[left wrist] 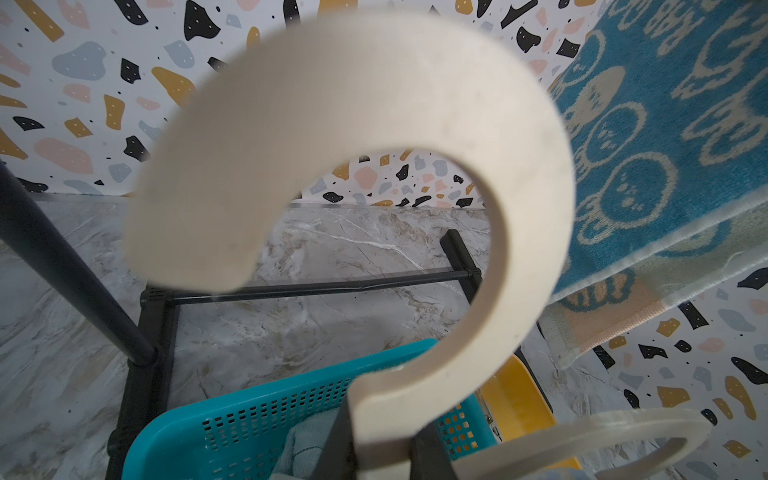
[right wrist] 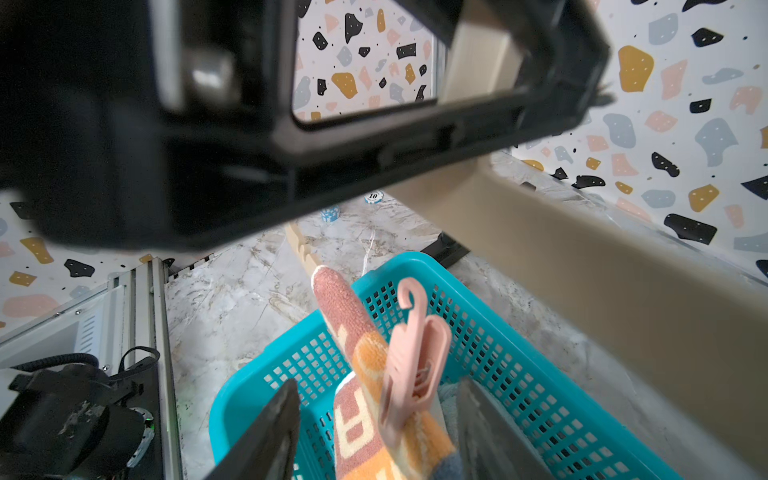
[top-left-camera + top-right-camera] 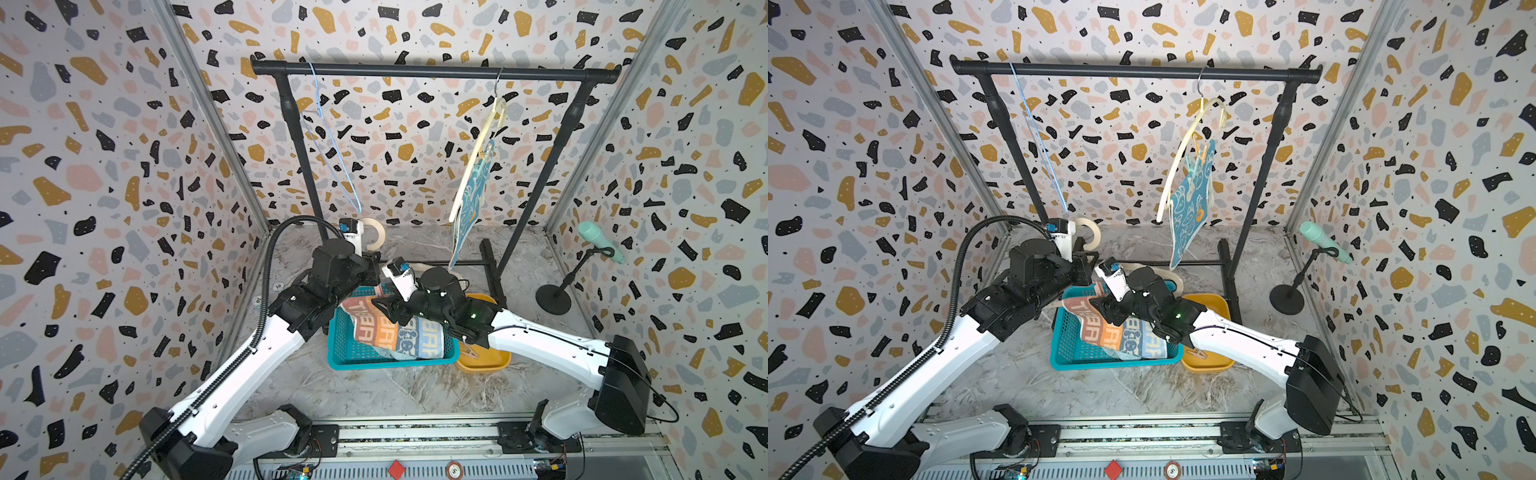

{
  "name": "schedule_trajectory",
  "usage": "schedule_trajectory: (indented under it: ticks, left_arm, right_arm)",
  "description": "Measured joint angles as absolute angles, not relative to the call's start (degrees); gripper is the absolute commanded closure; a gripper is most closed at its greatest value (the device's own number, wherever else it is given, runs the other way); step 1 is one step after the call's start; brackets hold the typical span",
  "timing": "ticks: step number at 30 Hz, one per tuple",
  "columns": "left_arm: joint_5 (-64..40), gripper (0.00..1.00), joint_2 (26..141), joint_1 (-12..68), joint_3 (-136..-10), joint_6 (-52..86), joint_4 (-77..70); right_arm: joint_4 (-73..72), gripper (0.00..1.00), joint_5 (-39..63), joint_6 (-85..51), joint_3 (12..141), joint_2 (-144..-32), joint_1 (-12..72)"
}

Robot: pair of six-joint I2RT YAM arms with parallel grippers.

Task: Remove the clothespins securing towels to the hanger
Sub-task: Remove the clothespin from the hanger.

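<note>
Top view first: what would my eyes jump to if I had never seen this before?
Probably the speckled walls all around, then the blue rabbit towel hanging from a cream hanger on the black rack, back right. In the middle, two robot arms meet over a turquoise basket with a striped towel draped in it, and the right wrist view shows a pink clothespin clipped on that towel.

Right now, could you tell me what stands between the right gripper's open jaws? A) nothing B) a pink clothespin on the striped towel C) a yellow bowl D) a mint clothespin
B: the right wrist view shows the pink clothespin clipped on the striped towel, with the open right gripper around both.
</note>
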State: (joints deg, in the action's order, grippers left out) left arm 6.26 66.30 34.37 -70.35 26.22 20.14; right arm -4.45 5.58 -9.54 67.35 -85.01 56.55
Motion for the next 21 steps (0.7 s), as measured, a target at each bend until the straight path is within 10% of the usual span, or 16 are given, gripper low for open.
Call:
schedule_trajectory:
  ticks: [21]
  left_arm:
    - [5.74, 1.0, 66.3, 34.94, -70.35, 26.57, 20.8]
  right_arm:
    - [-1.74, 0.39, 4.21, -8.45, 71.85, -88.09, 56.97]
